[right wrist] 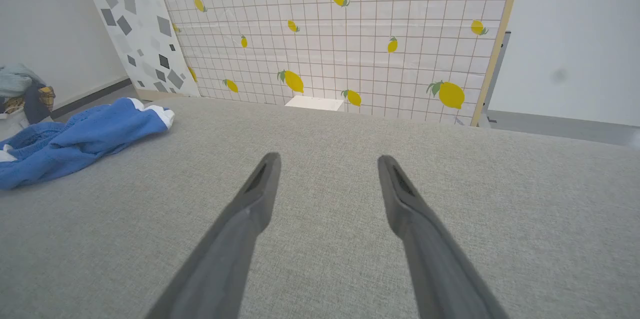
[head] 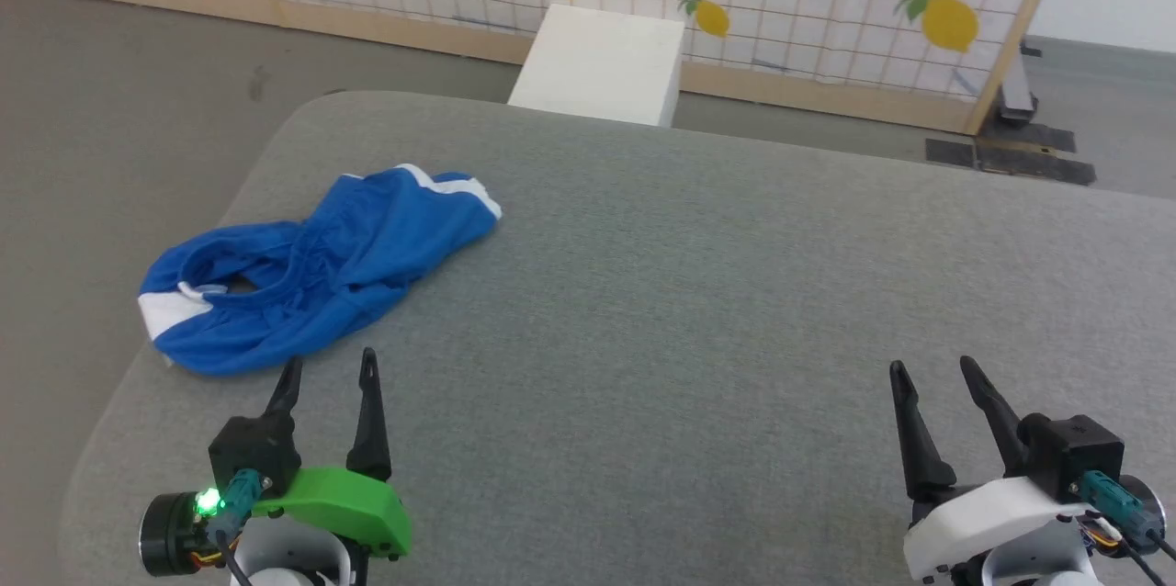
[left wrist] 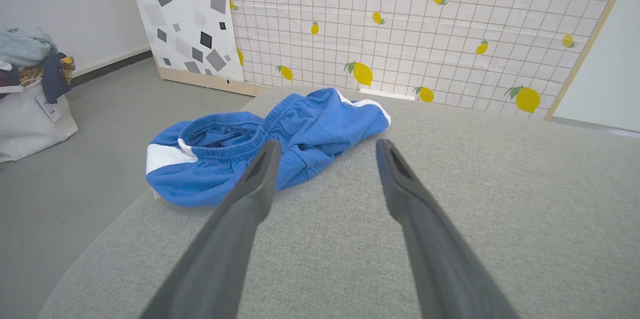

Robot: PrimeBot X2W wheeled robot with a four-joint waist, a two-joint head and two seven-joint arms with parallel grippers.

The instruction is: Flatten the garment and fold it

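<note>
Now, both my jaws stand wide and empty. My left gripper (head: 331, 358) hovers just short of the garment (head: 322, 269), which lies crumpled near the left edge of the table (head: 689, 292). My right gripper (head: 932, 366) is well apart from it. I'd best pinch the waistband (left wrist: 265, 126) at two spread points and draw it flat.

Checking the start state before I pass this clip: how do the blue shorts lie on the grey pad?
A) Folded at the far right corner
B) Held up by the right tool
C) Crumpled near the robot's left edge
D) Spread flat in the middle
C: the shorts lie bunched by the left edge of the pad, just ahead of the open left tool, far from the open right tool.
</note>
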